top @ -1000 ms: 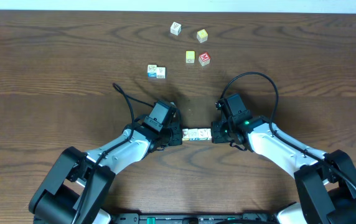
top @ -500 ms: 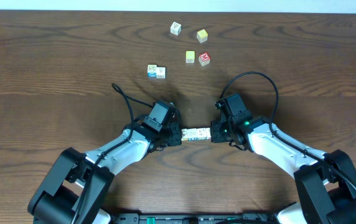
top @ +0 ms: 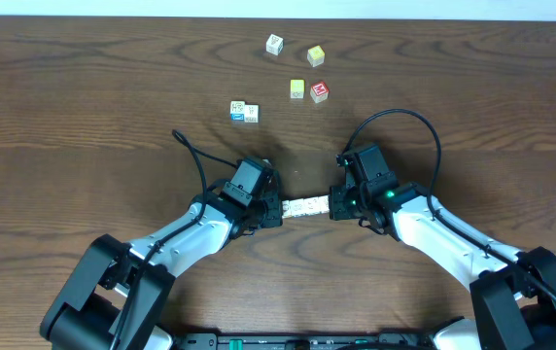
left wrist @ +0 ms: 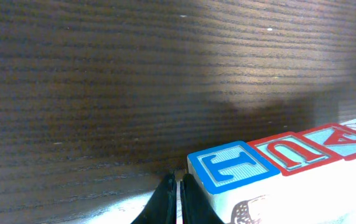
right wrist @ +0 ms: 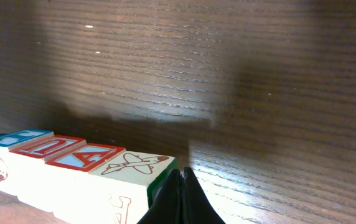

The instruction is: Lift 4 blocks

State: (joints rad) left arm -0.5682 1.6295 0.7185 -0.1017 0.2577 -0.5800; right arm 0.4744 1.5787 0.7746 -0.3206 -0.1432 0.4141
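We see the blocks [top: 305, 206] as one straight row of four, end to end, caught between our two sets of fingers, its right end lifted off the wooden surface [top: 84, 107]. The left fingers [top: 278, 209] sit at the row's left end and the right fingers [top: 333, 205] at its right end. Each pair is closed tight, tip against tip, with nothing between its own tips, and pushes those closed tips against the row's end face.

In the left wrist view the left fingers [left wrist: 178, 194] touch the blue T block [left wrist: 231, 168]; beyond it in the row come the red U block [left wrist: 293, 152] and the red A block [left wrist: 343, 138]. In the right wrist view the right fingers [right wrist: 182, 186] touch the aeroplane block [right wrist: 134, 165] at the opposite end. A dark shadow lies on the surface behind the row in both wrist views; whether the row's left end is clear of the surface we cannot tell for certain.

Well apart from the row, on its far side, lie loose cubes. A pair of pale cubes [top: 244, 112] touch each other, off to the row's left. A red-topped cube [top: 319, 91] lies just beside a yellow cube [top: 297, 89]. Farther still lie a second yellow cube [top: 316, 55] and a single pale cube [top: 274, 44].
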